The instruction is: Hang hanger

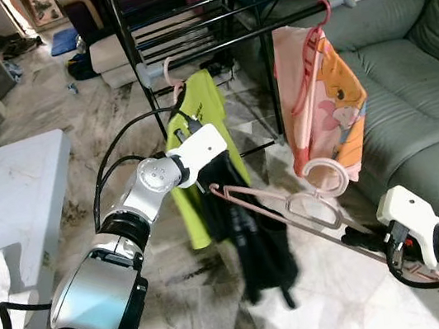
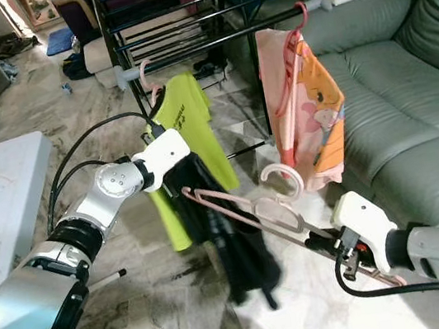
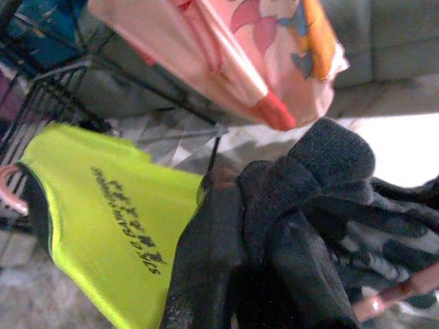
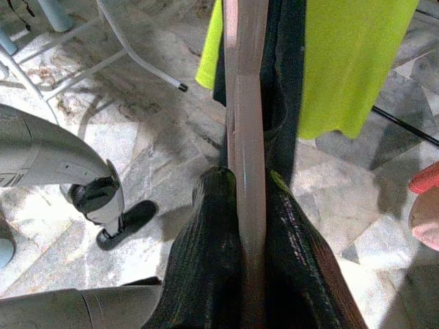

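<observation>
A pink plastic hanger (image 1: pixel 292 203) with a black garment (image 1: pixel 253 243) draped on it is held level between my two grippers, below the black drying rack bar (image 1: pixel 217 44). Its hook (image 1: pixel 325 174) curls upward beside a hanging pink cartoon-print garment (image 1: pixel 323 106). My left gripper (image 1: pixel 206 185) is shut on the black garment (image 3: pixel 329 178) at the hanger's left end, in front of a lime green shirt (image 1: pixel 206 108). My right gripper (image 4: pixel 245 185) is shut on the hanger's pink bar (image 4: pixel 245 103) at its right end, low near the sofa.
A grey-green sofa (image 1: pixel 418 100) runs along the right. A white table (image 1: pixel 6 190) stands at the left. The rack's black frame and shelves (image 1: pixel 170 13) rise behind the hung clothes. Marble floor (image 1: pixel 349 294) lies open beneath the hanger.
</observation>
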Motion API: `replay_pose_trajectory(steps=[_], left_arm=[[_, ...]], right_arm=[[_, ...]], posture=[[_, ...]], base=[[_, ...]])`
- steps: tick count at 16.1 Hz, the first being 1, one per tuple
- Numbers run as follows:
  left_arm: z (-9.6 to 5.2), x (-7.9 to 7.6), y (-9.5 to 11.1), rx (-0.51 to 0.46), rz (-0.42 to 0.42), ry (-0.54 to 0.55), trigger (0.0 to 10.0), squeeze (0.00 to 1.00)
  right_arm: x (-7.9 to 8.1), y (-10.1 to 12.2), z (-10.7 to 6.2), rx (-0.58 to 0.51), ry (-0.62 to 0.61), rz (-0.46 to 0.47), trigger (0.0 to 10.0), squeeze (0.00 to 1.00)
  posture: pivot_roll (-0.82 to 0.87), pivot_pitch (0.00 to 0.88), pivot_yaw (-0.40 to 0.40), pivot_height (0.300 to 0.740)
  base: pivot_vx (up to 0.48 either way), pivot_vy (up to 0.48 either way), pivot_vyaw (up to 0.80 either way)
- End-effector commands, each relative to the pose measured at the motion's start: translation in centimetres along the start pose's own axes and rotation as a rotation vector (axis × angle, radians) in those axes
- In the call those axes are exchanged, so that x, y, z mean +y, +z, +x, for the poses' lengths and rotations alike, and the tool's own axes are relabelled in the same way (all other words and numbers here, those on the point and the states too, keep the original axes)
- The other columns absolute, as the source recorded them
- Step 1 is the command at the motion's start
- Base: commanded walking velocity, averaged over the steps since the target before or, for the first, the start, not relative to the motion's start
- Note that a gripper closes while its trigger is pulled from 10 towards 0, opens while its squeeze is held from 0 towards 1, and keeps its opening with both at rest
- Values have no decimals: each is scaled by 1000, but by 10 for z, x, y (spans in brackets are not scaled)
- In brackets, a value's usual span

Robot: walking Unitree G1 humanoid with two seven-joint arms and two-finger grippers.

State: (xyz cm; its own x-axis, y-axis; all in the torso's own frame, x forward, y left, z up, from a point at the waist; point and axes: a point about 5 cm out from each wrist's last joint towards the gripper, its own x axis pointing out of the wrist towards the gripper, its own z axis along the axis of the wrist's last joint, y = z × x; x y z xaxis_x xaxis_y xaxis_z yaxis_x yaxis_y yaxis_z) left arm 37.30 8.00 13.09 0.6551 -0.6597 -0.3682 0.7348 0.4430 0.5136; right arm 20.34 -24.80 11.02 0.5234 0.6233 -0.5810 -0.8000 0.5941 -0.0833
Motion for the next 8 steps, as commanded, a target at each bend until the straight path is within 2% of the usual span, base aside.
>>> replay_pose_trajectory(steps=[1,3,4,8], left_arm=[[-6,12,6,-40,23,45,10000,0],[-12,28,-3,31,83,218,10000,0],[-13,31,-5,48,99,244,10000,0],[-16,34,-5,45,73,248,10000,0]], right_arm=[[1,3,0,-11,3,-16,10000,0],[2,0,-6,27,25,-20,10000,0],[1,-1,-9,37,27,-22,10000,0],[-8,-2,-18,60,-11,-33,10000,0]], posture=[[-117,0,114,740],[-120,0,119,740],[-123,0,121,740],[-127,0,123,740]], base=[[0,0,0],[0,0,0],[0,0,0],[0,0,0]])
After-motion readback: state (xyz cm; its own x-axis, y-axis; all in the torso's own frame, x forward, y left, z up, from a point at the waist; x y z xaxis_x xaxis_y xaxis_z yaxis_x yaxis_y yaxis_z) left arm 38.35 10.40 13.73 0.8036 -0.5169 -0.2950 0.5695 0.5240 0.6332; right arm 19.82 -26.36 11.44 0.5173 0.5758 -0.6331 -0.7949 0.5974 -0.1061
